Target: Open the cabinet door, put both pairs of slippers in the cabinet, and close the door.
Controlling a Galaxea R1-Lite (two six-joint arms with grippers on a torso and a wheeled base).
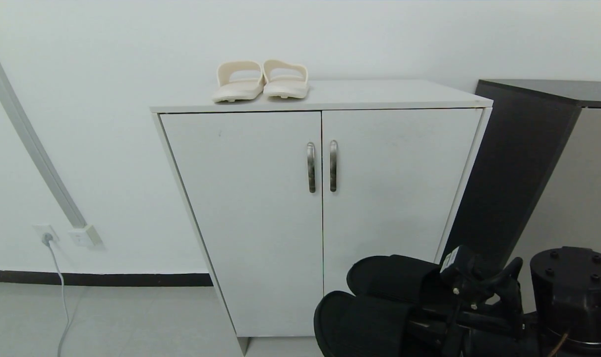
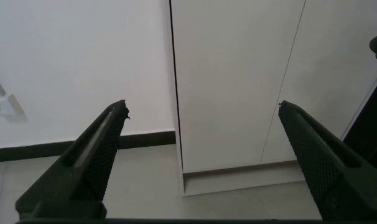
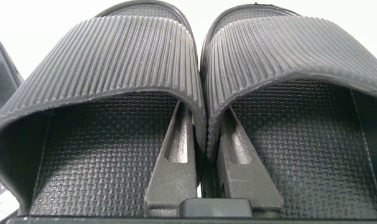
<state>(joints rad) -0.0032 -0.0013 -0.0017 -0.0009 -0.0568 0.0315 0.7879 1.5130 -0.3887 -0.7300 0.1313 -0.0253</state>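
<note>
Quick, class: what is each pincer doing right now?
Left pincer: open, holding nothing.
Right pincer: shut on the black slippers.

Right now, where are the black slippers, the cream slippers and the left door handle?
Black slippers (image 3: pixel 132 68): right wrist view, on the ribbed strap of one slipper.
Cream slippers (image 1: pixel 238 90): head view, on the toe of the left slipper.
Left handle (image 1: pixel 311 167): head view, on the middle of the bar.
</note>
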